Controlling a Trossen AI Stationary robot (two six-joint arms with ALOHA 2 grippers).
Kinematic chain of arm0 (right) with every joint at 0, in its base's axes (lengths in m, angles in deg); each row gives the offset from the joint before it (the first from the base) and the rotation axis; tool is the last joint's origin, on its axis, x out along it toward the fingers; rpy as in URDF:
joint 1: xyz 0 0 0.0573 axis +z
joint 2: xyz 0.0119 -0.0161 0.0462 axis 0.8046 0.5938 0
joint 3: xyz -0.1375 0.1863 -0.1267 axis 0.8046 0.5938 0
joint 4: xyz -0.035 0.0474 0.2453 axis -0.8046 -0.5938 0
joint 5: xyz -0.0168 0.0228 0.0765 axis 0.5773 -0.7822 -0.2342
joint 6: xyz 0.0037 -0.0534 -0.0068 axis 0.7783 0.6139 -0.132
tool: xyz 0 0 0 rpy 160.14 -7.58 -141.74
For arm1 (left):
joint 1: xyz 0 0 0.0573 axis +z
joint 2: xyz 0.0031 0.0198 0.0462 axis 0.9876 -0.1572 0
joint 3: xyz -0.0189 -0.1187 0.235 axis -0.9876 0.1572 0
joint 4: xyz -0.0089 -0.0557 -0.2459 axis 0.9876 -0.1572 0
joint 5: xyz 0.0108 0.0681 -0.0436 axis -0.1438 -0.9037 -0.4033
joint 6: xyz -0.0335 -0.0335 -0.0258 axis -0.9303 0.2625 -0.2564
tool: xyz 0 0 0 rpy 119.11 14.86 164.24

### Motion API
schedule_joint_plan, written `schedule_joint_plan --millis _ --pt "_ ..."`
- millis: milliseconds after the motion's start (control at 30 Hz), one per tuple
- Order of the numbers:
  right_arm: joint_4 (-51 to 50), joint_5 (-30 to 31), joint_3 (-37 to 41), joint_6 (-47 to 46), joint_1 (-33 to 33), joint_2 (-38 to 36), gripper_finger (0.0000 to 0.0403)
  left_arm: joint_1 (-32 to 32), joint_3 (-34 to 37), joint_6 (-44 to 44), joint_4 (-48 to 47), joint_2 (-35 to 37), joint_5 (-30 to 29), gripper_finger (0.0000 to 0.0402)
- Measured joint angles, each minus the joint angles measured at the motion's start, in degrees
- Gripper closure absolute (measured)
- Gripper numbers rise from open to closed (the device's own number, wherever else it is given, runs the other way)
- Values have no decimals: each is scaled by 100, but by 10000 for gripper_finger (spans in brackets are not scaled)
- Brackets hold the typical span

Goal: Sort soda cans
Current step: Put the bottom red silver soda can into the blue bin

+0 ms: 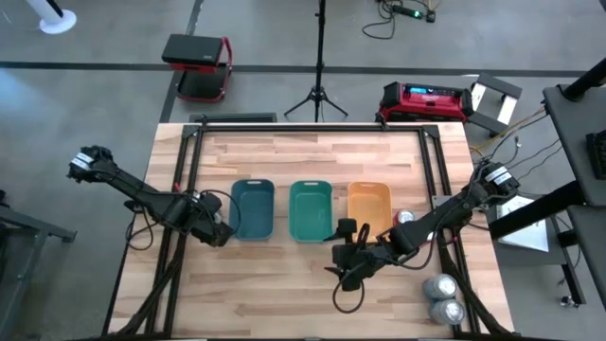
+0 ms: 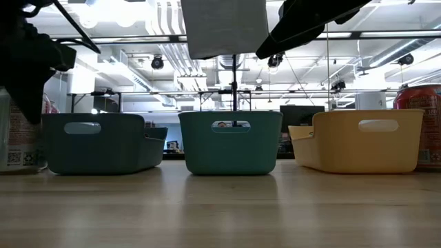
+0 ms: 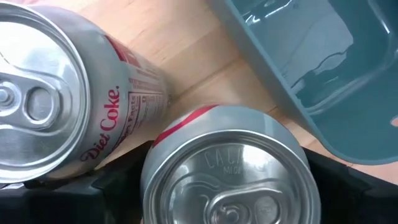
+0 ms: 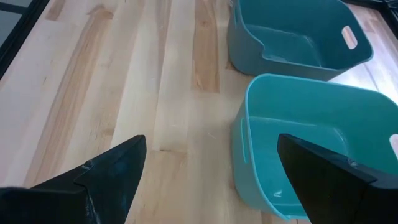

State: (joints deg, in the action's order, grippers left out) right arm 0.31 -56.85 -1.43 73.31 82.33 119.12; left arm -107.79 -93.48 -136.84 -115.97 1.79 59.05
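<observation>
My left gripper point(image 1: 216, 230) is just left of the blue-teal tray point(image 1: 253, 208), shut on an upright silver soda can with a red stripe point(image 3: 227, 168). A Diet Coke can point(image 3: 37, 99) stands upright right beside it. My right gripper point(image 4: 211, 186) hangs open over the bare wood in front of the green tray point(image 1: 311, 210), with nothing between its fingers. A red can point(image 1: 405, 218) stands at the right side of the orange tray point(image 1: 369, 208). Two silver cans point(image 1: 443, 298) stand near the table's front right corner. My left gripper has the striped can between its two fingers point(image 3: 118, 186), one on each side of the can's wall point(image 3: 151, 155) below the top rim. The fingers come from above, slanting in from the table's left. The can is upright; whether its base is on the table is hidden.
The three trays stand in a row across the middle of the table, blue-teal, green, orange from left to right. In the low view the red can point(image 2: 420, 124) shows behind the orange tray point(image 2: 365, 141). Bare wood lies along the near edge between the arms.
</observation>
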Motion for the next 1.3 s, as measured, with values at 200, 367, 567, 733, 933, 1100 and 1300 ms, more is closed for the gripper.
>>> schedule_joint_plan --millis 200,367,567,733,933,1100,1300 --pt "0 2 0 -3 0 0 44 -17 -7 -1 -7 4 107 119" --pt "-4 4 0 1 0 0 44 -40 -210 -12 -74 -4 607 119" --pt "-7 4 0 68 -22 0 44 -46 -1473 253 -1047 -33 682 119" --pt "70 113 0 53 -28 9 44 -50 -2689 318 -2221 -117 275 119" --pt "678 438 17 57 -61 44 44 -44 -3497 848 -2033 -223 -892 119" --pt "1359 937 35 202 -144 53 44 17 -3418 1210 -1872 -353 -1410 119" --pt "1845 933 42 325 -331 348 44 289 -2807 1775 -804 -450 -1313 119"
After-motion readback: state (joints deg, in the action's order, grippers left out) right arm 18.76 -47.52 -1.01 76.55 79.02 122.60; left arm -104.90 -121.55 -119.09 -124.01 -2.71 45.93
